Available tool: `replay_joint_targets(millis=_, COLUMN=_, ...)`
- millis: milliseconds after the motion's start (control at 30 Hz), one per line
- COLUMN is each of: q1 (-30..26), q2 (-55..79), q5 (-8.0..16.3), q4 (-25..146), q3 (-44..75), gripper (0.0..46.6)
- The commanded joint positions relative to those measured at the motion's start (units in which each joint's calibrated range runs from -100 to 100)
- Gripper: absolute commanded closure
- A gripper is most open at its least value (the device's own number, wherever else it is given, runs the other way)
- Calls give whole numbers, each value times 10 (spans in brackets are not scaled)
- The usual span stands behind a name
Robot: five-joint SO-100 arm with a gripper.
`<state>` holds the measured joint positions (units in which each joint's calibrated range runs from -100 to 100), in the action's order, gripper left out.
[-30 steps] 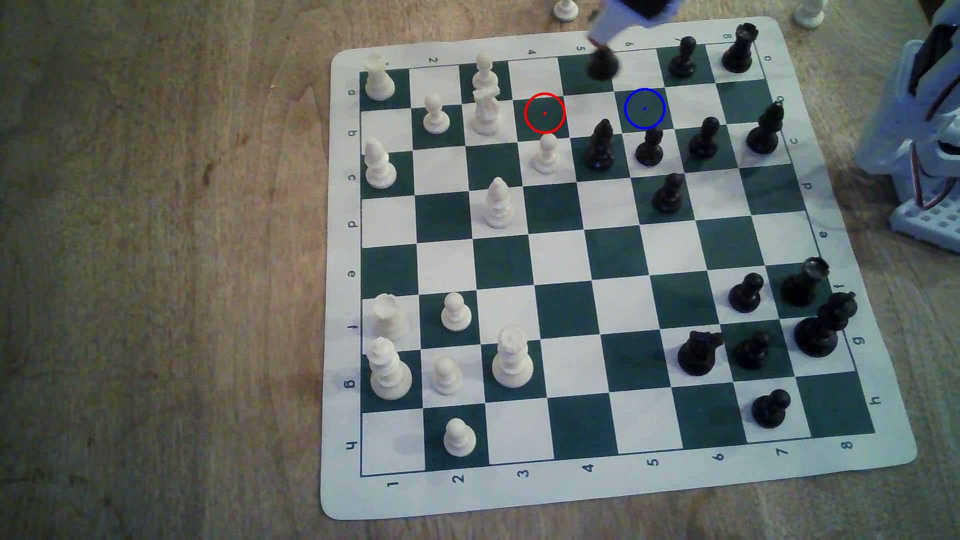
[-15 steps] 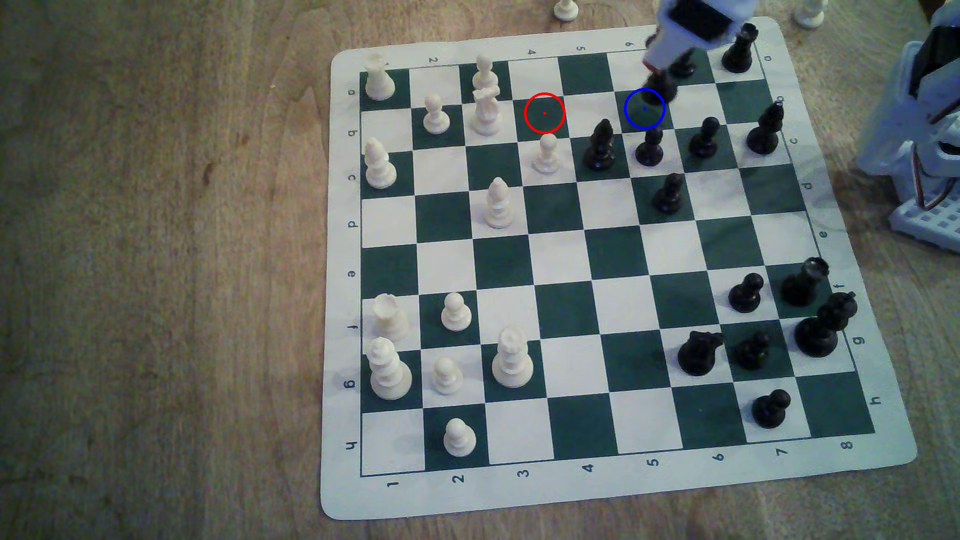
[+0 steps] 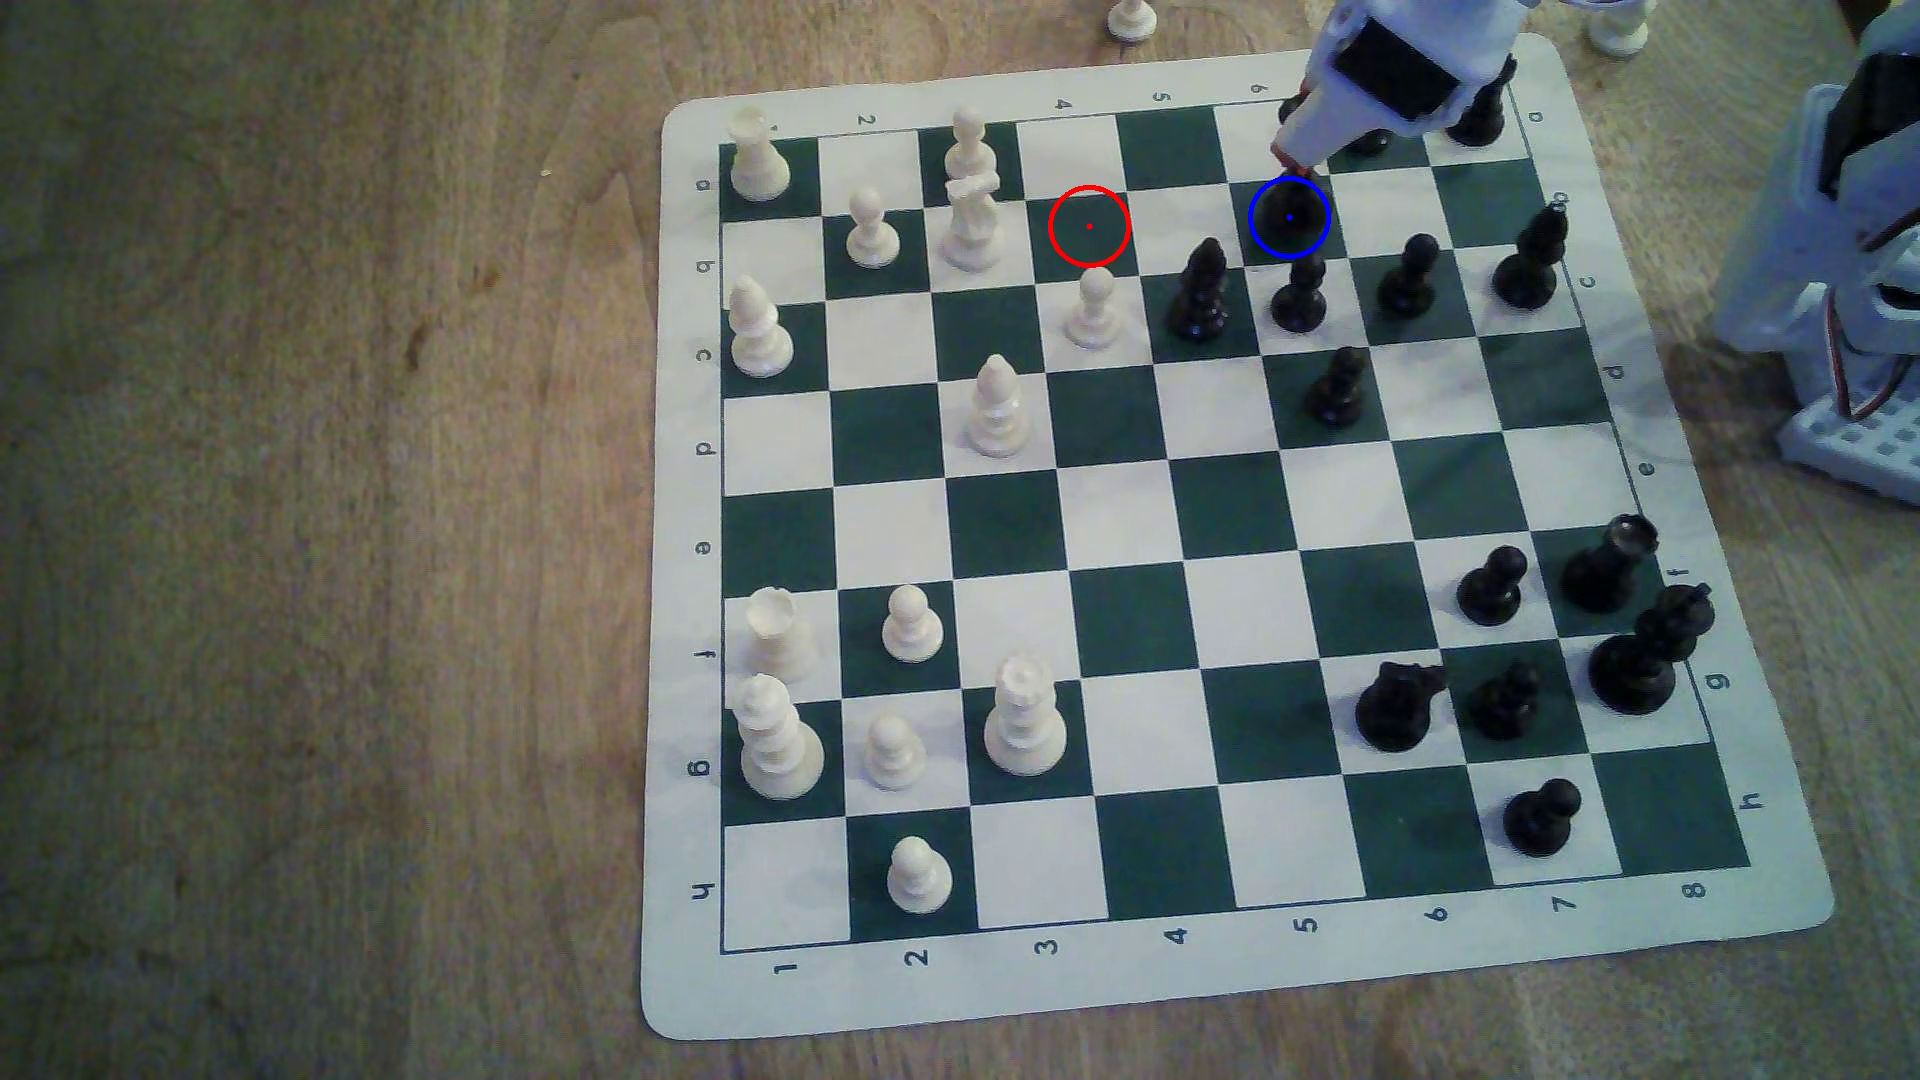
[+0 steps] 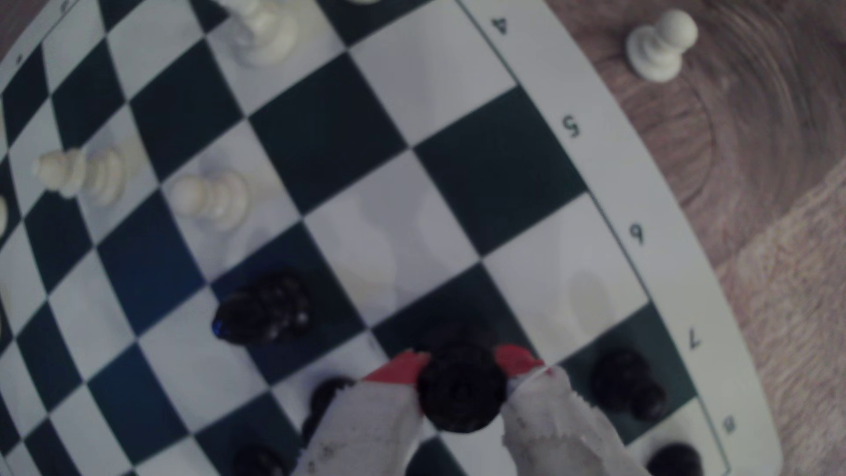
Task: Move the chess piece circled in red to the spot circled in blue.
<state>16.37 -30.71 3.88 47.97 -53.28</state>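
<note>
— Item one: the gripper [image 3: 1291, 166]?
— Far right part of the chessboard [image 3: 686, 582] in the exterior view, reaching down from the far edge. Red-tipped white fingers [image 4: 398, 368] pinch the chess piece [image 4: 461, 389] from both sides, as the wrist view shows.

— Item two: the chess piece [image 3: 1291, 208] itself?
— Black, round base, held upright inside the blue ring over the spot [image 3: 1265, 241], a dark green square. Whether its base touches the board, I cannot tell.

— Item three: the red ring [image 3: 1089, 225]?
— Two squares to the exterior view's left of the blue one, on a green square with nothing standing in it.

— Neighbours?
— A black pawn [image 3: 1299, 296] just near of the spot, a black bishop [image 3: 1202, 291] to that pawn's left. A white pawn [image 3: 1093, 308] just near of the red ring.

— Off the board?
— A white pawn [image 3: 1132, 19] on the wooden table [image 3: 312, 519], beyond the far edge.
</note>
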Motion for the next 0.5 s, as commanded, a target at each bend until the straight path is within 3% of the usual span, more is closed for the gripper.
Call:
replay_joint_targets(millis=0, q1=-4, q2=-1, q5=4, q4=-14, q3=9, gripper=464)
replay_joint_targets(millis=467, q1=-5, q2=2, q5=6, q4=-62, q3=-31, gripper=451)
